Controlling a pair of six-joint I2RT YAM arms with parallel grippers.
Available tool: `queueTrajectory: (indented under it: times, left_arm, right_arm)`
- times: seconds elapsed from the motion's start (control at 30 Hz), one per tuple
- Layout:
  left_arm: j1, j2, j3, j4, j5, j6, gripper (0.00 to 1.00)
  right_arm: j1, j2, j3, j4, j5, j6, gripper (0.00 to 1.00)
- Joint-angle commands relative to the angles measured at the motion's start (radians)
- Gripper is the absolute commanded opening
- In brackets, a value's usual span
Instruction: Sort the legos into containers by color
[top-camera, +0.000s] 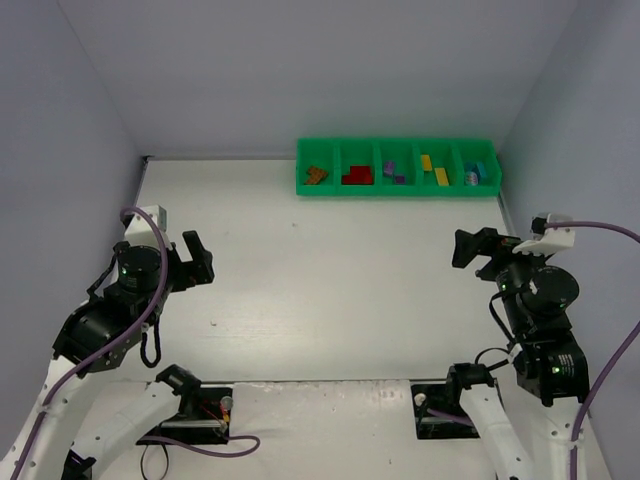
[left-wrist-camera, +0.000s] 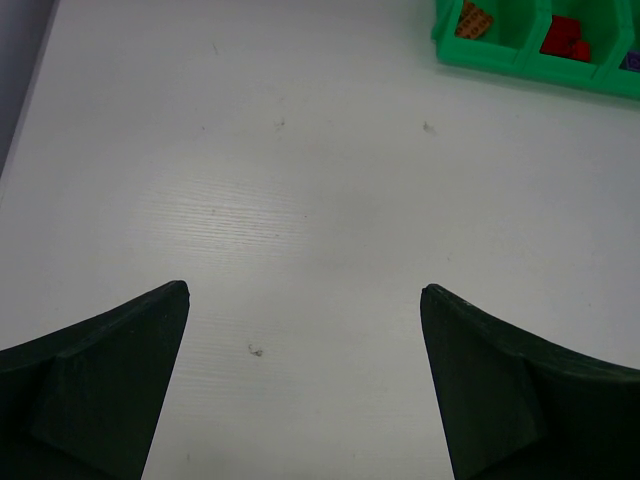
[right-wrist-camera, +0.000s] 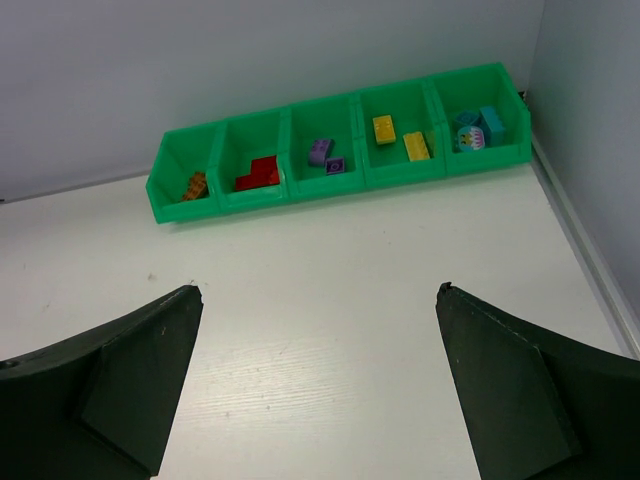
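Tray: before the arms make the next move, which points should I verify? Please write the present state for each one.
1. Left tool open, nothing held: ok.
2. Right tool open, nothing held: ok.
3. Both tools stand apart from the tray: ok.
4. One colour per compartment, left to right: brown bricks, red bricks, purple bricks, yellow bricks, blue bricks: ok.
5. Pale patterned piece in the blue compartment, right colour: cannot tell.
6. No brick seen on the table outside the tray: ok.
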Motion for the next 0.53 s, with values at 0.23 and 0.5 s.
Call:
queueTrajectory:
  times: [0.23, 0.5]
  left_arm:
    - [0.007, 0.004, 0.054, 0.002, 0.033, -0.033, 0.92]
    - [0.007, 0.015, 0.023, 0.019, 0.040, -0.030, 0.92]
  right_arm:
    - [0.017, 0.008, 0.030, 0.002, -0.035, 0.011, 1.00]
    - [0.017, 0.046, 0.018, 0.000, -0.049, -0.013, 1.00]
